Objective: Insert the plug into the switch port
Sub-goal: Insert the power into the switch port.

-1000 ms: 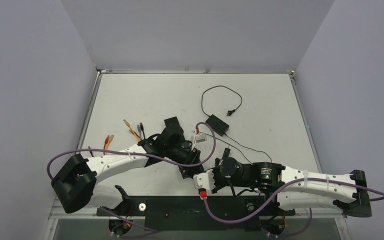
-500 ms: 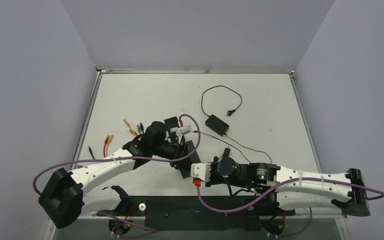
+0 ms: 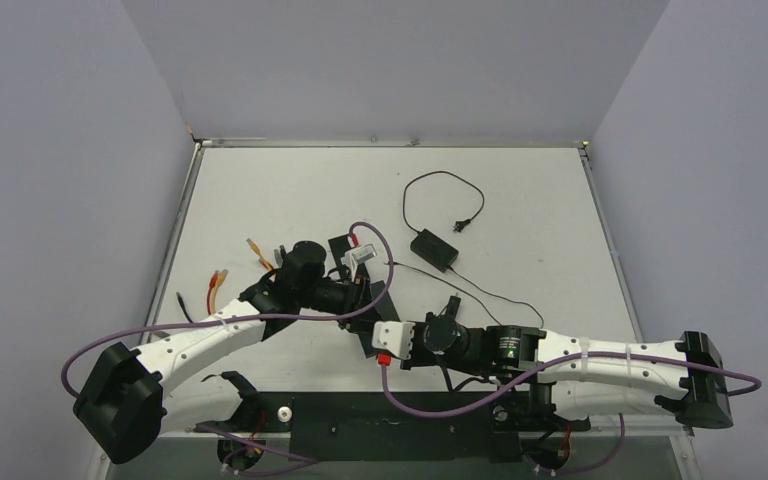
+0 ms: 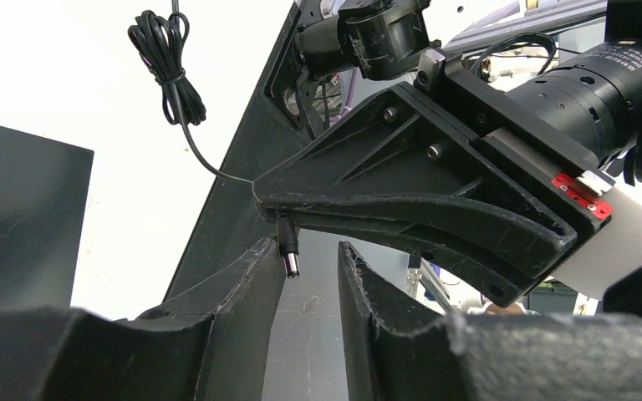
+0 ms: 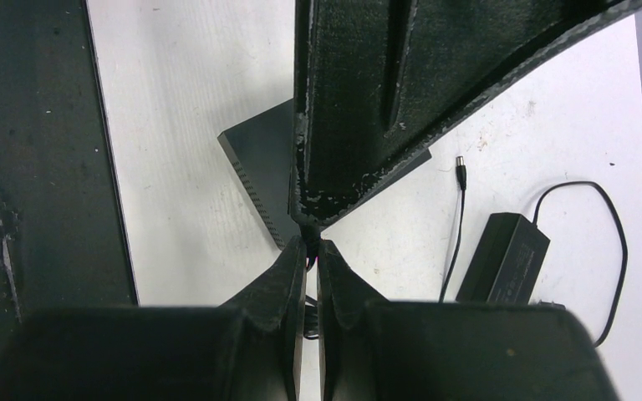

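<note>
right gripper (image 5: 311,251): jaws pinched together on the small black barrel plug with silver tip (image 4: 287,248). In the left wrist view the tip sticks out below the right finger. The plug sits just off one corner of the flat black switch box (image 5: 257,167) and is not in a port.

left gripper (image 4: 310,253): narrow gap, nothing gripped. The plug tip hangs at the mouth of that gap, right against one of its fingers (image 4: 242,284); contact can't be confirmed. In the right wrist view the left fingers overlap the box top and meet the right fingertips at that same corner.

The plug's thin black cable (image 4: 194,150) runs out from behind the right finger to a tied coil (image 4: 167,58) lying on the white table (image 5: 192,125). The coil's place relative to the box isn't readable.

A loose cable end with metal tip (image 5: 460,173) lies flat between the box and the black rectangular power adapter (image 5: 510,255). The adapter is well apart from the box, toward the far side. The orange-tipped leads (image 3: 217,283) lie well off to the box's left.
</note>
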Robot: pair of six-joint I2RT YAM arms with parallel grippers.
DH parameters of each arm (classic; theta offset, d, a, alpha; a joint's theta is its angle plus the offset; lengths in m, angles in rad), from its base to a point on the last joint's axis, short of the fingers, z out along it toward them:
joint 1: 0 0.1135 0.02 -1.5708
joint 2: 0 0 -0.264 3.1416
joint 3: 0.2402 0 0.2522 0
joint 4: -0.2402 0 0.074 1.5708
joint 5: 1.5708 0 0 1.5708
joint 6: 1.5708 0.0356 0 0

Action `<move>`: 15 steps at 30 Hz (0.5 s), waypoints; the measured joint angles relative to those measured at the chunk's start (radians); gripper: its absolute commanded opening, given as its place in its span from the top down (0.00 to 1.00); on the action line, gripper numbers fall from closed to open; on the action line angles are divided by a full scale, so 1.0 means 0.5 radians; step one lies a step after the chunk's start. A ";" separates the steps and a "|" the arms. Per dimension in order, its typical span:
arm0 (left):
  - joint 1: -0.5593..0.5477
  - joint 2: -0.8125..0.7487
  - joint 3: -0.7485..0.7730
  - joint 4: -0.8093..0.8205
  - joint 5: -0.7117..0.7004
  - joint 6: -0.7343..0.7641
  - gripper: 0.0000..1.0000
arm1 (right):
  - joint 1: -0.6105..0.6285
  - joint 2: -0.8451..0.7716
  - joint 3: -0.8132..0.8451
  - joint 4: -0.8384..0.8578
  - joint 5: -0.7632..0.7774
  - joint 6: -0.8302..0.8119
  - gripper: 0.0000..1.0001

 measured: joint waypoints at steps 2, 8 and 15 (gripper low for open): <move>0.003 0.000 -0.005 0.007 -0.001 -0.002 0.73 | -0.002 0.002 0.000 0.005 0.009 0.010 1.00; 0.010 0.000 -0.011 0.011 -0.004 0.000 0.75 | -0.002 0.001 0.000 0.016 0.026 0.034 1.00; 0.011 0.000 -0.011 0.002 -0.018 0.024 0.84 | -0.004 -0.013 0.000 0.040 0.050 0.065 1.00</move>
